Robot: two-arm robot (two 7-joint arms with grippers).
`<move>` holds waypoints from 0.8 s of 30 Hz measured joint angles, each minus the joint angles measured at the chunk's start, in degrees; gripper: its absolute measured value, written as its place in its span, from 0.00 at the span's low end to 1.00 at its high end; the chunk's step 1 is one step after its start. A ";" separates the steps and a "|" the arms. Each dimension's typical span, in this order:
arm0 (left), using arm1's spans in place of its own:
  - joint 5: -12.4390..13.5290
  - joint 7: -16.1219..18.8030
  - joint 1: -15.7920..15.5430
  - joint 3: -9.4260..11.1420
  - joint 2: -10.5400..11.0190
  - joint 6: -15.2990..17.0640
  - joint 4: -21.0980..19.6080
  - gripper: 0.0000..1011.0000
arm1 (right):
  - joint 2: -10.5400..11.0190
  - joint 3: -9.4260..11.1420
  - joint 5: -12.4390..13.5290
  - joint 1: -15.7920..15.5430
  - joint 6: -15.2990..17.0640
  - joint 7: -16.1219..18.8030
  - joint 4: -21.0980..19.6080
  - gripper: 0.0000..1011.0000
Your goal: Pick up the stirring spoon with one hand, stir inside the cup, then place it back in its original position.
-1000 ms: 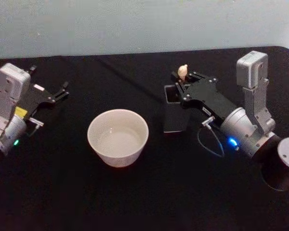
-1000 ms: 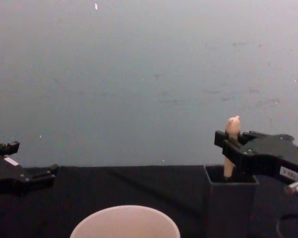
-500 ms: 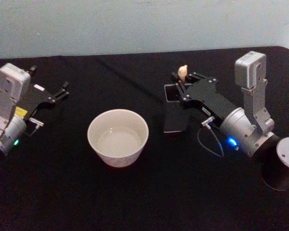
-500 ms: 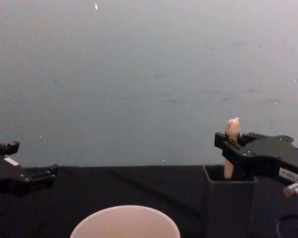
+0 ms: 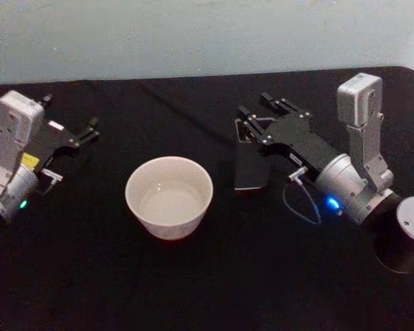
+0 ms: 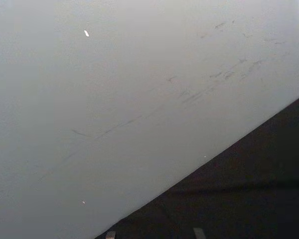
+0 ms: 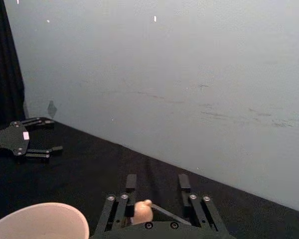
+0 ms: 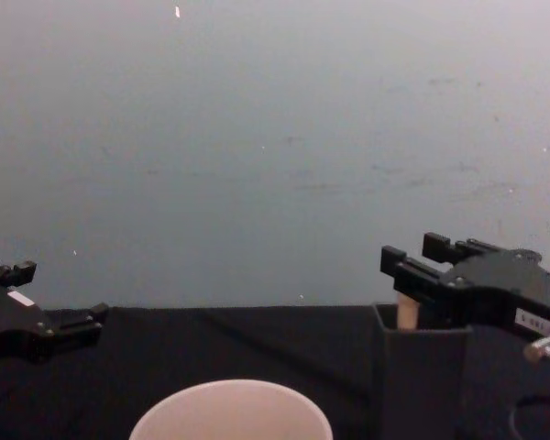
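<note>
Hovering over dark holder (image 5: pixel 250 160) mid-right – right gripper (image 5: pixel 255 118) spread open, stirring spoon (image 8: pixel 407 310) standing inside; left gripper (image 5: pixel 83 132) open far left, cup (image 5: pixel 169 196) centre.

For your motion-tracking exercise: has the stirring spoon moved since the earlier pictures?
Yes. The stirring spoon has dropped lower into the dark holder; its knob, earlier above the right gripper, now sits level with its open fingers.

Both arms were silver-grey cylinders ending in black grippers, the right gripper (image 5: pixel 261 118) bearing a small white label beside a blue-lit wrist.
</note>
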 joint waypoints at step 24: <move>0.00 0.00 0.00 0.00 0.00 0.00 0.00 0.99 | -0.06 0.19 0.32 0.00 -0.30 0.05 -0.04 0.99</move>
